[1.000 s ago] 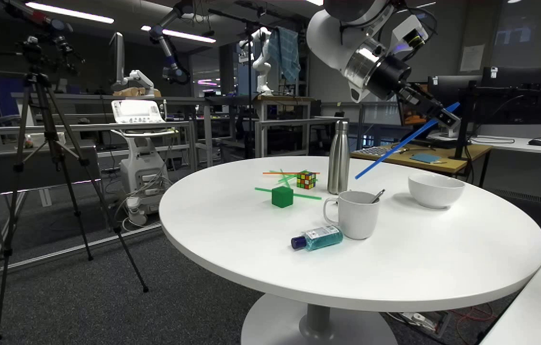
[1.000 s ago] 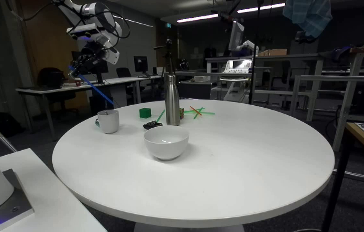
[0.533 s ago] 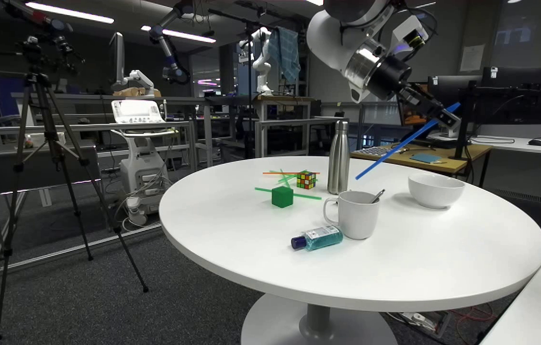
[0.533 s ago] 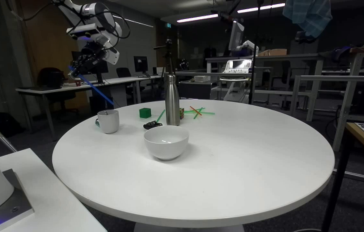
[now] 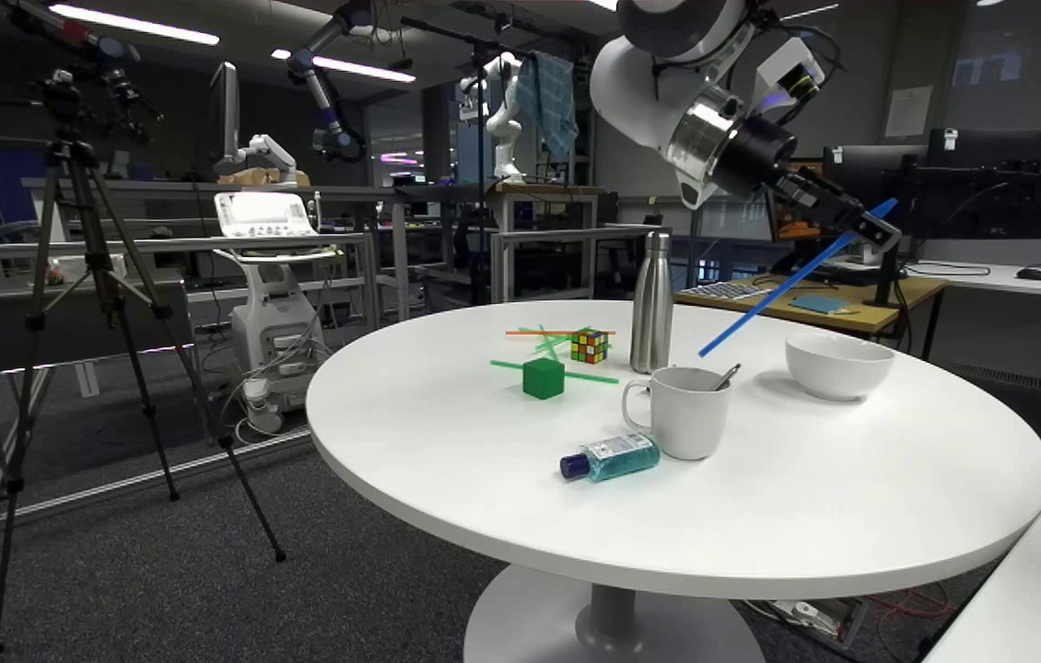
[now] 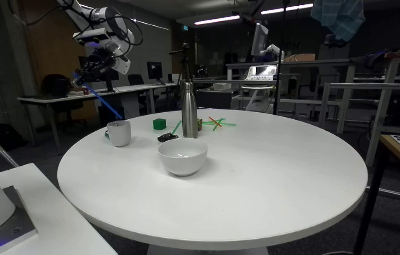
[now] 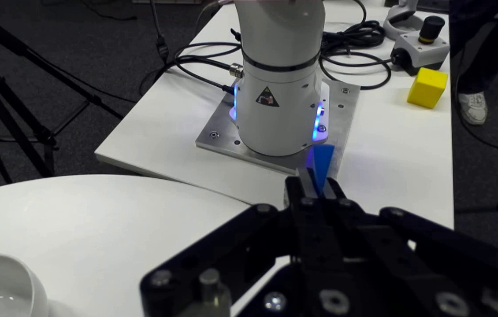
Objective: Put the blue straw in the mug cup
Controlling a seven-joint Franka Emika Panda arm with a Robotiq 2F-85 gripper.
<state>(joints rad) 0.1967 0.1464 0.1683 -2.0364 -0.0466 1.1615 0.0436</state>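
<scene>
Pinching jaws: the gripper (image 7: 318, 188) is pressed together on the blue straw (image 5: 786, 288), near the straw's upper end.
Upper stub: a short piece pokes out past the jaws in the wrist view; with the grip so near the end, a knock at the far tip could well swing the whole length.
Lower length: most of the straw slants down from the jaws, unsupported, toward the mug (image 5: 688, 416).
Straw tip: in both exterior views it hangs just above the mug's rim, apparently over the mouth; how well centred, I cannot tell.
Slant: the lean looks large for an easy entry; turning the gripper to bring the straw steeper would probably help, with the tip held over the mouth meanwhile.
Lowering: best done slowly, until the tip is well below the rim; if the straw bows or twists, it has likely caught, and wants lifting and a small shift.
Release: part the jaws only with the straw deep inside, then back off so that neither side drags it out.
Mouth: what looks like a pen (image 5: 729, 375) leans out at the rim, so aiming for the part away from it seems wise.
Mug: upright on the table (image 5: 447, 460), a small bottle (image 5: 617, 458) lying close beside it; a sideways push on the rim could shift both.
Farther out: a steel bottle (image 5: 653, 308) and a bowl (image 5: 838, 368), both apart from the mug.
</scene>
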